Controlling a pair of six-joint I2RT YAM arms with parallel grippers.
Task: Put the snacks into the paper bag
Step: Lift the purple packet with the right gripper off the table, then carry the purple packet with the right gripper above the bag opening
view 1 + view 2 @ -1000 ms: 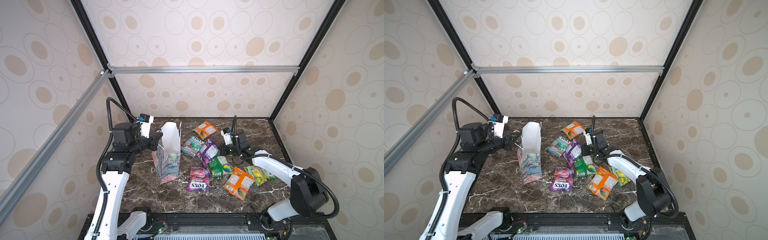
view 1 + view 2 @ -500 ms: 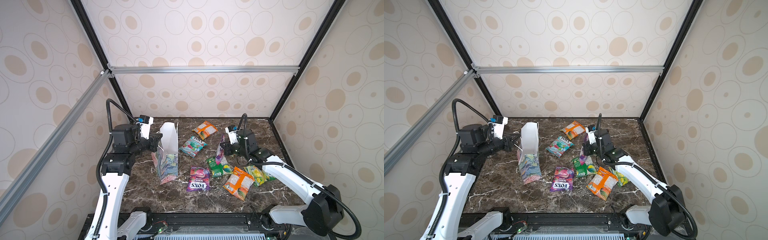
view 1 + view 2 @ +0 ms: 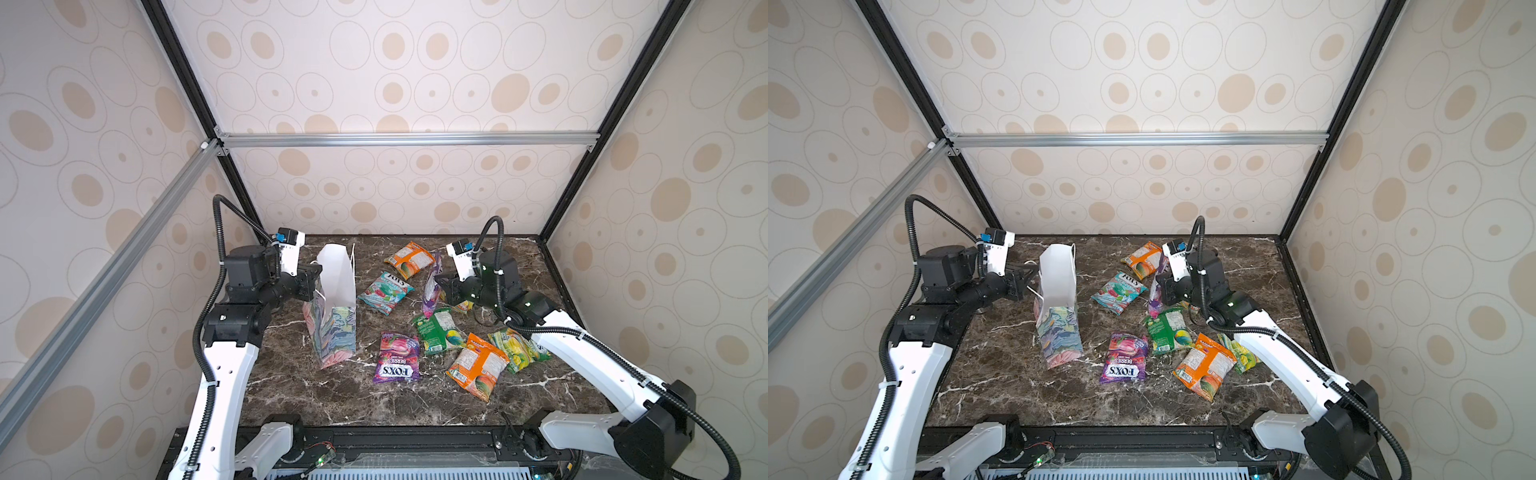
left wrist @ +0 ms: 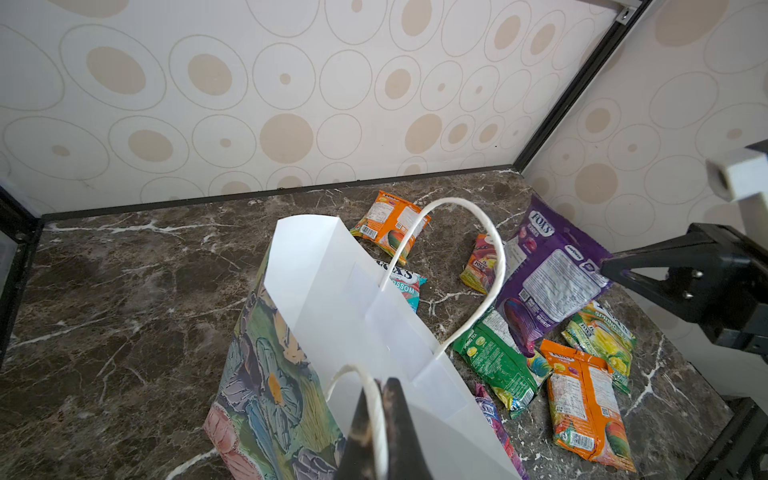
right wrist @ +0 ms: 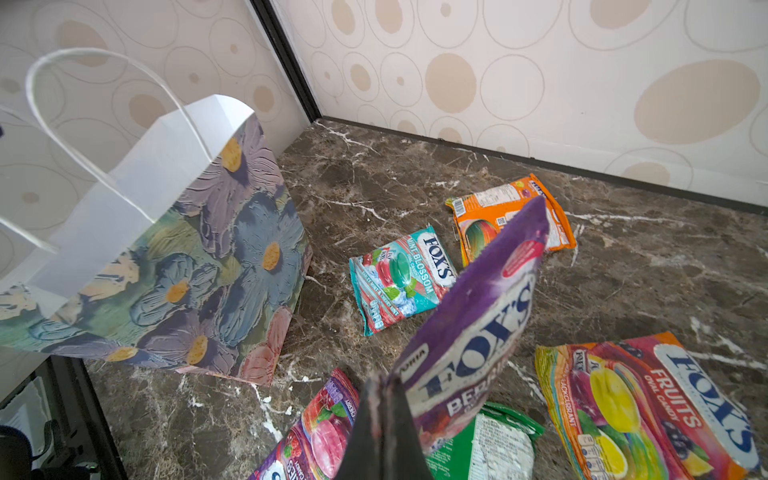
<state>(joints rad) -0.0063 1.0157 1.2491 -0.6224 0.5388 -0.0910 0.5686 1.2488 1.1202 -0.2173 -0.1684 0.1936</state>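
Purple packet (image 5: 478, 324) in right pincer (image 5: 380, 388) grip

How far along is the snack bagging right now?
Done: no packet shows inside the paper bag. In hand: left gripper pinches its cord handle; right gripper holds a purple FOX'S packet aloft. Left: seven packets on the marble table.

Lab booth — aluminium frame (image 3: 407, 139), patterned panels (image 3: 415, 62).
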